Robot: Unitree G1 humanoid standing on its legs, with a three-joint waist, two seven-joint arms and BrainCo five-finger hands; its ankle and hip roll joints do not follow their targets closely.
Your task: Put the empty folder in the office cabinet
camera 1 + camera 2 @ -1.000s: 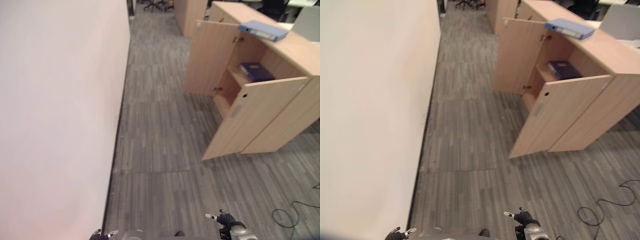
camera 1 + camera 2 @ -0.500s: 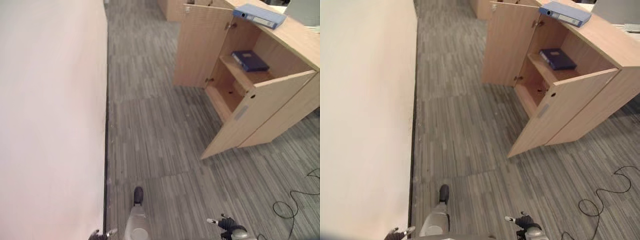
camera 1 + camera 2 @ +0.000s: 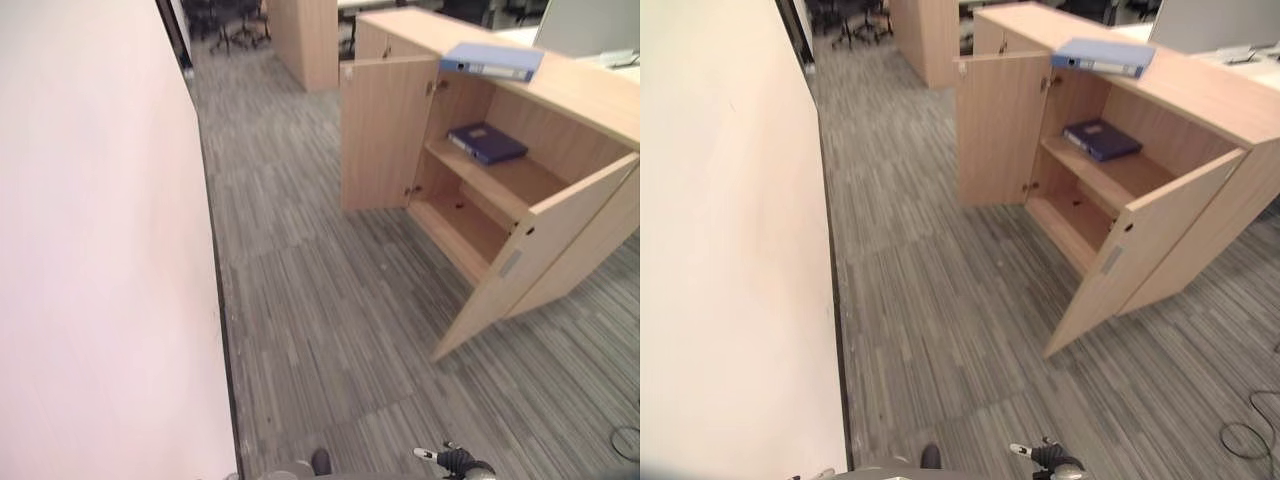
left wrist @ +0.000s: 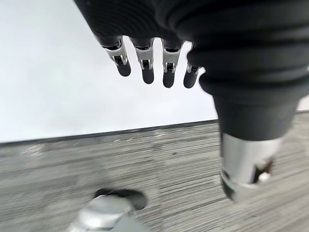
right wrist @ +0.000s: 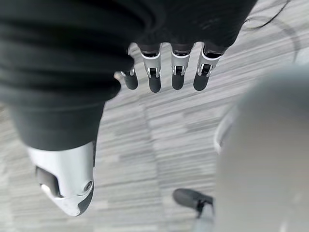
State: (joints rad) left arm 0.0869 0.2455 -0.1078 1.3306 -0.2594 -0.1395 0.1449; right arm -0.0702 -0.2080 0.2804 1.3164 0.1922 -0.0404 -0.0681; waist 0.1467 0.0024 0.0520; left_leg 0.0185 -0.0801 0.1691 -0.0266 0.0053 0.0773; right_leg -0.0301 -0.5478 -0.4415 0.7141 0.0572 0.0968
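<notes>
Nothing among the things moved; both hands' fingers [image 4: 145,72] [image 5: 177,77] hang relaxed, empty; folder [image 3: 492,62] atop open cabinet [image 3: 590,100].

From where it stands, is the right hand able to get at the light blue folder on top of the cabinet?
Probably not yet: the right hand hangs low, across open floor from the light blue folder.

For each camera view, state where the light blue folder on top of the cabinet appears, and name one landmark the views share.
Left eye view: the light blue folder lies on the cabinet top, upper right, above the open compartment.
Right eye view: the same folder lies on the cabinet top, upper right.
Left wrist view: not in it.
Right wrist view: not in it.
Shared landmark: the dark blue folder on the upper shelf, below the light blue one.
</notes>
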